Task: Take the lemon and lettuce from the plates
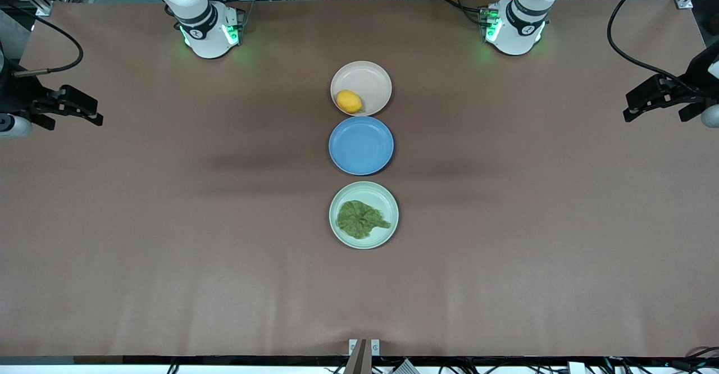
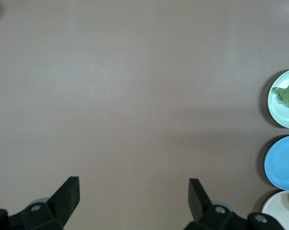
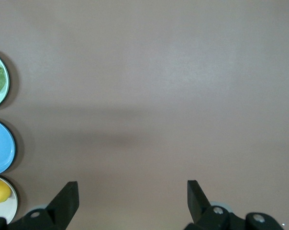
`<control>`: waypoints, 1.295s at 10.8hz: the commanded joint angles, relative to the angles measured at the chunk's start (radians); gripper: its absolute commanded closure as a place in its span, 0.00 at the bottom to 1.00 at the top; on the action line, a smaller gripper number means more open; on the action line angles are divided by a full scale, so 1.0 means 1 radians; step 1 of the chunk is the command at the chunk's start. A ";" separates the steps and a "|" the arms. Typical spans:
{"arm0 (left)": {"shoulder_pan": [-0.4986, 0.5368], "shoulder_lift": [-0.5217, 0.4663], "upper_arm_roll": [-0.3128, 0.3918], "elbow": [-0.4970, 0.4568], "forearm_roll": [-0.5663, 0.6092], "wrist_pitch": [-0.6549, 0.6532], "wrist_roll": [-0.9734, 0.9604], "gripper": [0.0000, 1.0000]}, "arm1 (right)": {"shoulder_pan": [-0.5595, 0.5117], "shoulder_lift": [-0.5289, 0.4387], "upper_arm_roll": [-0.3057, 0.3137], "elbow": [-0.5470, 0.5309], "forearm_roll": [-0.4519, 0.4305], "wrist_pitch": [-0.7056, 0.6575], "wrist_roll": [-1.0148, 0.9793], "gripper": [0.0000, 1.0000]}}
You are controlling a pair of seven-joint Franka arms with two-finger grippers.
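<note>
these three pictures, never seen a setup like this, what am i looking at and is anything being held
Two robot arms stand at a brown table. The large picture looks down from across the table, so the arms' bases are along its top. The other two come from cameras on each arm's wrist, looking down past its own two fingers.

The left tool hangs over its end of the table, the right tool over the other end. Both are open and hold nothing; both arms wait.

Three plates lie in a row mid-table. The beige plate, nearest the bases, holds a lemon. The blue plate in the middle is bare. The green plate, nearest the big camera, holds a lettuce leaf. Nothing is picked up yet.
</note>
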 commanded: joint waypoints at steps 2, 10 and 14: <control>0.000 -0.012 -0.002 0.001 -0.019 -0.001 -0.017 0.00 | -0.001 0.000 0.006 0.016 -0.014 -0.017 0.015 0.00; -0.098 0.192 -0.127 -0.031 -0.113 0.194 -0.209 0.00 | 0.005 0.010 0.009 0.007 -0.011 -0.016 0.016 0.00; -0.247 0.363 -0.126 -0.032 -0.019 0.430 -0.325 0.00 | 0.075 0.028 0.009 -0.082 -0.003 0.027 0.135 0.00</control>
